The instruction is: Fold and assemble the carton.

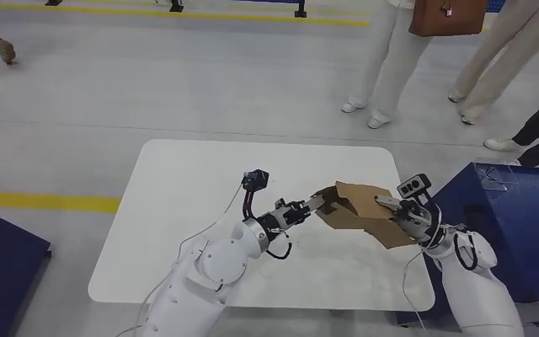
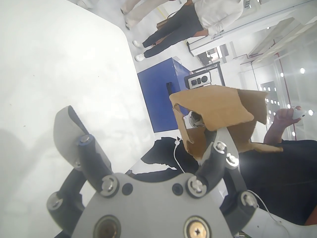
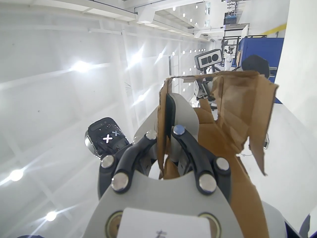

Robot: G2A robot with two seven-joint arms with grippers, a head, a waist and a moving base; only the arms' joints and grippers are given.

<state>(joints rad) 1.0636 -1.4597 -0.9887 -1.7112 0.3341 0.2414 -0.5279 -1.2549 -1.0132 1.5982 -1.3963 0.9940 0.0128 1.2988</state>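
A brown, partly folded carton [image 1: 362, 212] hangs above the right part of the white table [image 1: 194, 194], between my two arms. My right gripper [image 1: 392, 205] is shut on one of its walls; in the right wrist view the cardboard panel [image 3: 162, 115] is pinched between the fingers of the right gripper [image 3: 165, 111], with loose flaps [image 3: 245, 105] beyond. My left gripper [image 1: 321, 202] is at the carton's opposite end, open wide. In the left wrist view one finger [image 2: 224, 137] of the left gripper [image 2: 143, 125] lies against the carton [image 2: 218, 105], the other finger [image 2: 66, 125] stands free over the table.
A blue bin [image 1: 493, 206] stands close off the table's right edge, and another blue box [image 1: 17, 253] is at the left. People stand on the floor beyond the far right corner. The table's left and far parts [image 1: 210, 168] are bare.
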